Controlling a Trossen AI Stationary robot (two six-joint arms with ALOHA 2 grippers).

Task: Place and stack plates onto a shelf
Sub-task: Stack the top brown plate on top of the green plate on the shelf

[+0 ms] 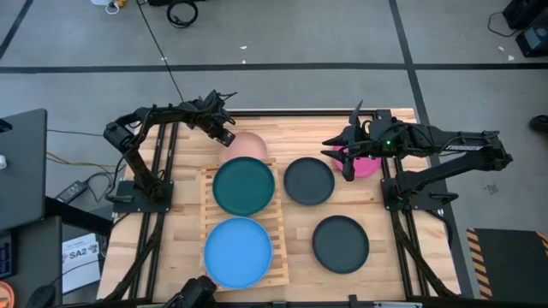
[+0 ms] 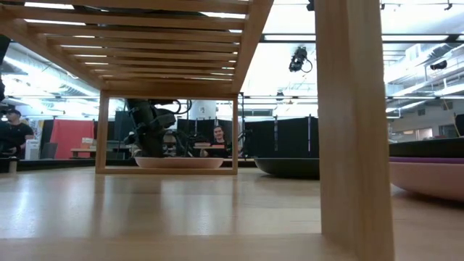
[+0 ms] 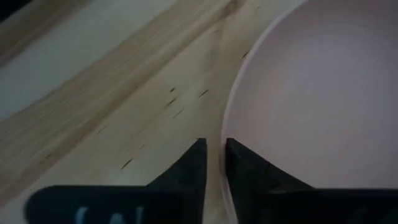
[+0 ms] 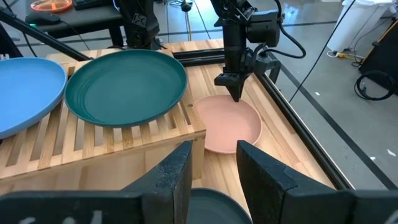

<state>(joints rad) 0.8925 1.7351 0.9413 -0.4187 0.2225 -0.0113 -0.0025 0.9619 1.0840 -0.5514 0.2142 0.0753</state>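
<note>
A salmon pink plate [image 1: 251,145] lies on the table just beyond the shelf's [image 1: 278,218] far end. My left gripper [image 1: 227,137] points down at its far-left rim, closing on it. A teal plate [image 1: 244,186] and a blue plate [image 1: 238,251] lie side by side on the shelf slats. Two dark grey plates [image 1: 308,181] [image 1: 341,244] rest on the table right of the shelf. A magenta plate [image 1: 366,164] sits partly under my right arm. My right gripper [image 1: 347,169] is open, hovering at that plate's left edge and touching nothing. My left gripper is closing on the salmon pink plate's rim [image 3: 225,134] on the plate's far-left side, one finger [image 3: 198,163] outside the rim and one [image 3: 242,165] inside. It comes from above, pointing down [image 4: 236,93]. The plate lies flat on the table [image 2: 180,162].
The shelf [image 4: 124,140] stands raised on legs, and its near leg [image 2: 351,123] fills a strip of the low view. Black frame rails [image 1: 390,184] run along both table sides. People show in the room beyond the table. Bare planks lie near the right near corner [image 1: 402,265].
</note>
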